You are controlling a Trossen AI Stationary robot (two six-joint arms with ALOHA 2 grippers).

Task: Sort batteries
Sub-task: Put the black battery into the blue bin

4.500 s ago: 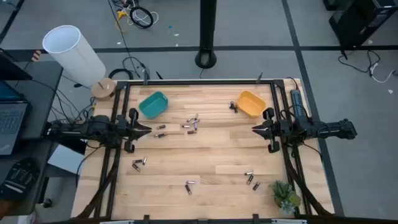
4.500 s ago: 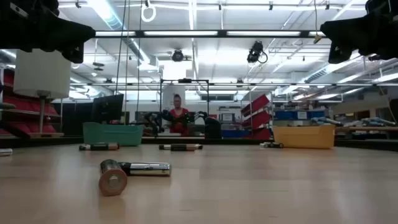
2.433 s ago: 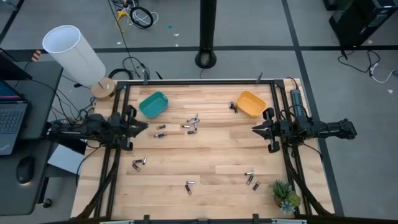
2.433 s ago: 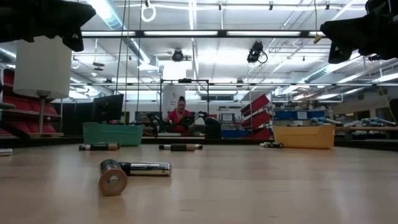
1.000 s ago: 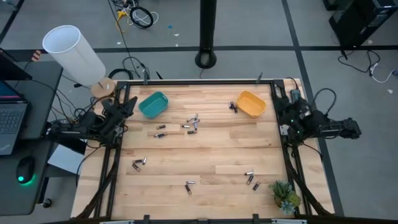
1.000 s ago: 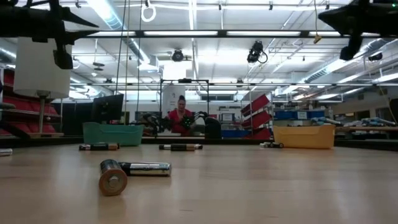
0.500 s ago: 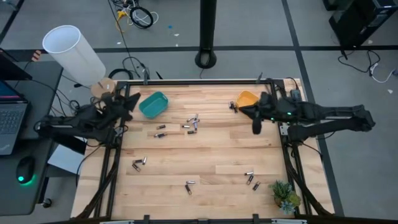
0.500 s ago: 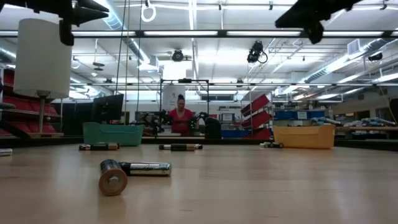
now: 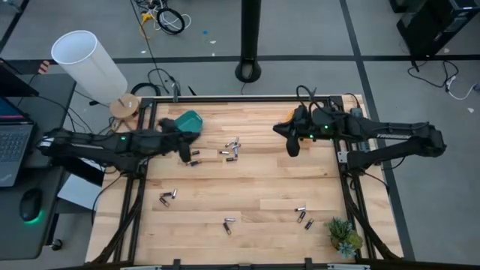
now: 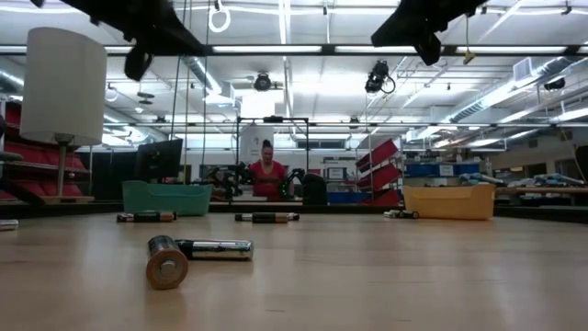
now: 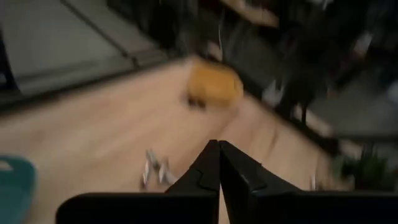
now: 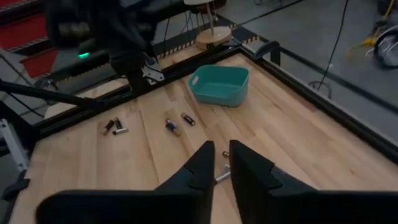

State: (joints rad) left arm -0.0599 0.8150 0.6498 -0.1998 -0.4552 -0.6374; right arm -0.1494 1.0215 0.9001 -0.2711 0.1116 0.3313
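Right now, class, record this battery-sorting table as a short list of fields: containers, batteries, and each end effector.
Containers: teal bin and orange bin, both at the table's far edge
Batteries: batteries scattered loose on the wooden table, none seen in a bin
Left end effector: left end effector raised beside the teal bin, shut, empty
Right end effector: right end effector raised near the orange bin, slightly open, empty
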